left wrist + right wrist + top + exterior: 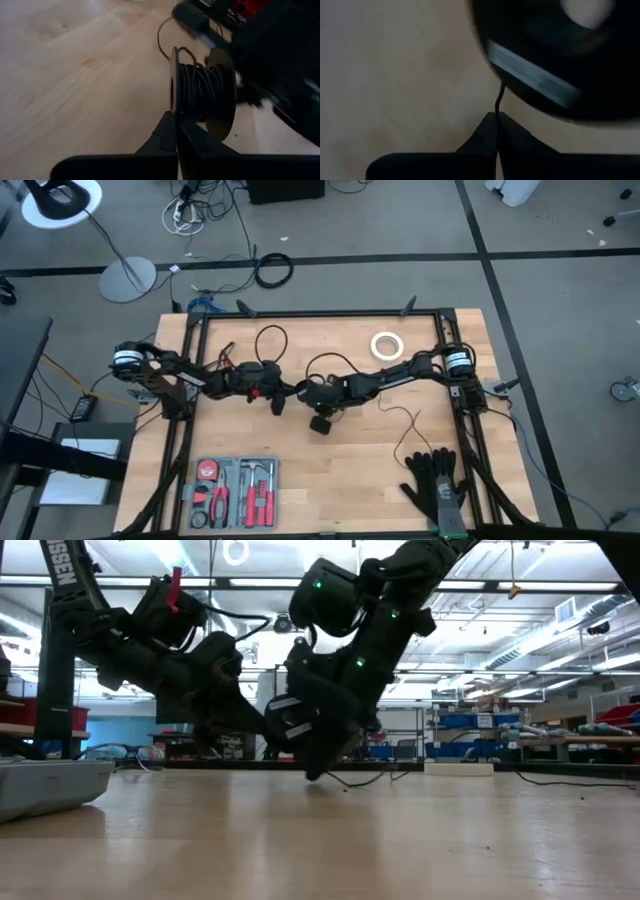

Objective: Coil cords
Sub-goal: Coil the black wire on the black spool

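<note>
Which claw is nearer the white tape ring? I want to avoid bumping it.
The right claw is nearer, though not at the white tape ring, which lies beside its forearm, toward the table's far edge. The left claw meets it mid-table, slightly farther off.

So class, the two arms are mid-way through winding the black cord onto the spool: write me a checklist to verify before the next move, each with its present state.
1. Left end effector shut on the spool rim: ok.
2. Right end effector shut on the cord: ok.
3. Cord already wound on the spool: ok.
4. Loose cord on the table free of tangles: cannot tell.
5. White tape ring clear of both arms: ok.
</note>
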`<action>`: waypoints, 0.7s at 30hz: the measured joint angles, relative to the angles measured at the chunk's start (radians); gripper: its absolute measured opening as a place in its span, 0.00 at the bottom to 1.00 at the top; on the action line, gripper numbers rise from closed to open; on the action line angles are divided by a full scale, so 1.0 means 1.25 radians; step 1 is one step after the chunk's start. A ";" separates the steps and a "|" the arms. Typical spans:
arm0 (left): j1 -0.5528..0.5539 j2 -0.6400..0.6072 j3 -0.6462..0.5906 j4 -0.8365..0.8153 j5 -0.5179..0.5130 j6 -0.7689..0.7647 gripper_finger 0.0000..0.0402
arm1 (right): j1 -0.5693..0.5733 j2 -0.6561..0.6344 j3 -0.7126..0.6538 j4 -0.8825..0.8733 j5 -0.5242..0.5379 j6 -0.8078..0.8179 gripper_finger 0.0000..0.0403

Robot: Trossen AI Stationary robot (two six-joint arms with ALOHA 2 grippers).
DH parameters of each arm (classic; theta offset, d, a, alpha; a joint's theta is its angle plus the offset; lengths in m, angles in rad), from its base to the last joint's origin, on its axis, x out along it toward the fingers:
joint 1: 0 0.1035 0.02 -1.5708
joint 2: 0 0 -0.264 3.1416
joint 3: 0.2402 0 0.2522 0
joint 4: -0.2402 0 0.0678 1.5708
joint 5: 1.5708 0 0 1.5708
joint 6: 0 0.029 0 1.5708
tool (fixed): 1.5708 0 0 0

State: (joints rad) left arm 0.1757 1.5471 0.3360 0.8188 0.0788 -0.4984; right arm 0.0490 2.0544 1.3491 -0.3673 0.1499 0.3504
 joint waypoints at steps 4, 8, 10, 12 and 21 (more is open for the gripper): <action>0.001 0.000 -0.022 0.007 -0.005 -0.008 0.00 | 0.018 -0.012 -0.011 -0.040 0.051 -0.003 0.01; 0.001 0.000 -0.048 0.036 -0.008 -0.024 0.00 | 0.031 -0.026 -0.040 -0.029 0.047 -0.011 0.02; 0.001 0.000 -0.058 0.053 -0.008 -0.027 0.00 | 0.034 -0.040 -0.070 0.007 0.038 -0.012 0.01; 0.001 0.000 -0.065 0.066 -0.008 -0.031 0.00 | 0.035 -0.060 -0.108 0.052 0.022 -0.010 0.01; 0.001 0.000 -0.069 0.085 -0.007 -0.035 0.00 | 0.011 -0.196 -0.408 0.539 -0.072 0.008 0.01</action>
State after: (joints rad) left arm 0.1764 1.5467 0.2501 0.9254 0.0706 -0.5423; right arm 0.0629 1.8092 0.8388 0.3070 0.0604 0.3601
